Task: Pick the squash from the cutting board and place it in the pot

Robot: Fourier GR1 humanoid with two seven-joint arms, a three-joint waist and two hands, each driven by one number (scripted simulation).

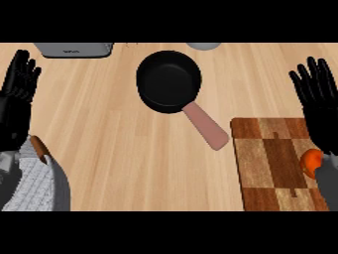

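Note:
An orange squash [311,161] lies on the wooden cutting board [270,163] at the right, partly hidden behind my right forearm. My right hand [325,104] is open with fingers straight, above the board's far right corner and beyond the squash. A black pot [168,81] with a pinkish handle [206,125] sits at the centre of the counter, its handle pointing toward the board. My left hand [14,94] rests open at the left edge, fingers up.
A grey appliance [74,49] stands at the back left and a pale round object [203,45] at the back centre. A white woven basket with a brown handle [41,178] sits at the lower left under my left forearm.

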